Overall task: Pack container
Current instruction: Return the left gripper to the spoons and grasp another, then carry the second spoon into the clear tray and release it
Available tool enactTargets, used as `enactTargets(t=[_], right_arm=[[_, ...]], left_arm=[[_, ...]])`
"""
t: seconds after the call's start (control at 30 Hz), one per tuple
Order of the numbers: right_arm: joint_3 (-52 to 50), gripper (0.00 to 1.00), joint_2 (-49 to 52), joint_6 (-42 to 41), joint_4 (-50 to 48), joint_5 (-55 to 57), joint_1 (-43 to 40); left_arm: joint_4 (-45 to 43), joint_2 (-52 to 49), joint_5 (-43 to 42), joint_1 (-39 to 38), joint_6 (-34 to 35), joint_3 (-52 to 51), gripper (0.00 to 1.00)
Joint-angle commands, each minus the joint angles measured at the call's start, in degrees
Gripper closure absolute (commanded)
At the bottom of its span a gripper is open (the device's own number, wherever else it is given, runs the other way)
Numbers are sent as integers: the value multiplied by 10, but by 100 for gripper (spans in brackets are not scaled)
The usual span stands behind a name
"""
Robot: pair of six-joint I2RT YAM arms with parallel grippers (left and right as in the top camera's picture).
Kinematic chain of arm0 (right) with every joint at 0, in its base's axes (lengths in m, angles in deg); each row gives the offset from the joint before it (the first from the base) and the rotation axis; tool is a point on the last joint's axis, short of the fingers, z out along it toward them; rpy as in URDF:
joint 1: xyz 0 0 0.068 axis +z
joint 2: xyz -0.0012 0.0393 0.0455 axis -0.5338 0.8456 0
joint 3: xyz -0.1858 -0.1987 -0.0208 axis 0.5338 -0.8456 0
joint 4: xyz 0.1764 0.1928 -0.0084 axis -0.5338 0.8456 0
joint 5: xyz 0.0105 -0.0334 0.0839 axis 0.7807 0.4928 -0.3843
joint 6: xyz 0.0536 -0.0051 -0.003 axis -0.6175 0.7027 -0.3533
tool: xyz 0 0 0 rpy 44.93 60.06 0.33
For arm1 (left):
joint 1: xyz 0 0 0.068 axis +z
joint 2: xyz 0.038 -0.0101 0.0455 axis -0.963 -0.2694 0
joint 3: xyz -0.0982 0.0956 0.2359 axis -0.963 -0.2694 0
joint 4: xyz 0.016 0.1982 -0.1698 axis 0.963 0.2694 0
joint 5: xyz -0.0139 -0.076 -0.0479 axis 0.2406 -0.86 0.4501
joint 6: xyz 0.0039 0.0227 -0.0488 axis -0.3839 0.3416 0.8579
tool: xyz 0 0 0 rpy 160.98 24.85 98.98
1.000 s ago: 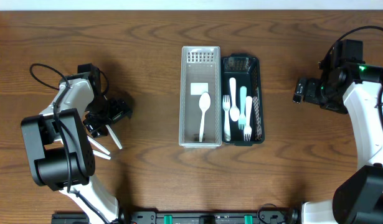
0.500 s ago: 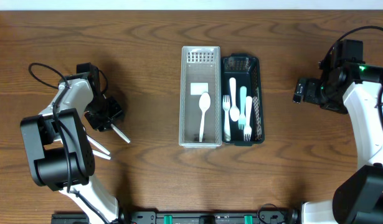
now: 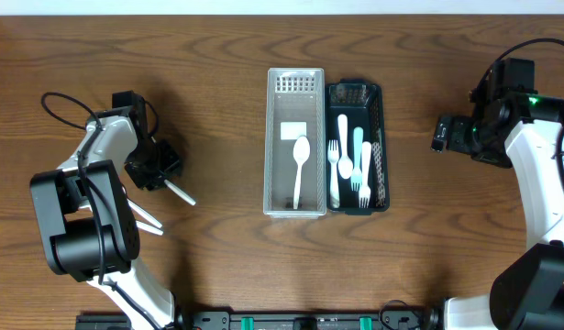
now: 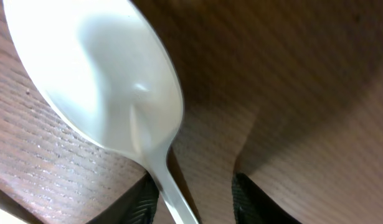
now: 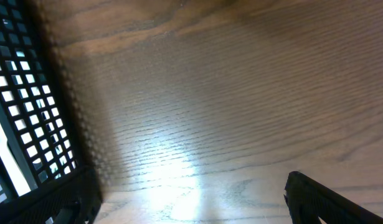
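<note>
My left gripper [image 3: 155, 168] is at the left of the table, closing around a white plastic spoon. The spoon's handle [image 3: 181, 193] sticks out toward the lower right. In the left wrist view the spoon's bowl [image 4: 98, 74] fills the upper left, and its handle runs down between my left gripper's fingers [image 4: 194, 186], against the left one. The silver mesh container [image 3: 270, 137] in the middle holds one white spoon [image 3: 300, 165]. The black mesh container [image 3: 381, 147] beside it holds white forks [image 3: 350, 165]. My right gripper [image 3: 444, 133] hangs open right of the containers, with nothing between its fingers [image 5: 191, 193].
More white utensils [image 3: 146, 220] lie on the wood just below my left gripper, beside the arm's base. The black container's mesh wall [image 5: 23, 93] shows at the left edge of the right wrist view. Arm bases stand at the front corners.
The left gripper is closing from wide open around the spoon, and the spoon's handle has swung a little to the right. The right arm has not moved.
</note>
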Motion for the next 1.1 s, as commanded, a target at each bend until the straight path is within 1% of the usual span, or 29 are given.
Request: enactTargets(t=[0.0, 0.1, 0.23, 0.33, 0.47, 0.53, 0.6, 0.63, 0.8, 0.87, 1.07], right_arm=[[-1, 1, -2, 6, 3, -4, 1], [-1, 1, -2, 6, 3, -4, 1], [-1, 1, -2, 6, 3, -4, 1], [-1, 1, -2, 6, 3, -4, 1], [-1, 1, -2, 7, 3, -3, 1], [-1, 1, -2, 7, 3, -3, 1], [-1, 1, -2, 7, 3, -3, 1], [-1, 1, -2, 7, 3, -4, 1], [-1, 1, -2, 7, 2, -3, 1], [-1, 1, -2, 7, 3, -4, 1], [-1, 1, -2, 7, 2, -3, 1]], left_arm=[[-9, -10, 11, 7, 28, -12, 64], [-9, -10, 22, 12, 46, -12, 64], [-9, -10, 26, 14, 52, -12, 65], [-9, -10, 26, 14, 52, -12, 73], [-7, -10, 26, 14, 52, -13, 75], [-7, -10, 26, 14, 52, -13, 80], [-7, -10, 26, 14, 52, -13, 81], [-7, -10, 26, 14, 52, -13, 85], [-7, -10, 26, 14, 52, -13, 90], [-7, -10, 26, 14, 52, -13, 94], [1, 10, 26, 9, 42, -12, 94]])
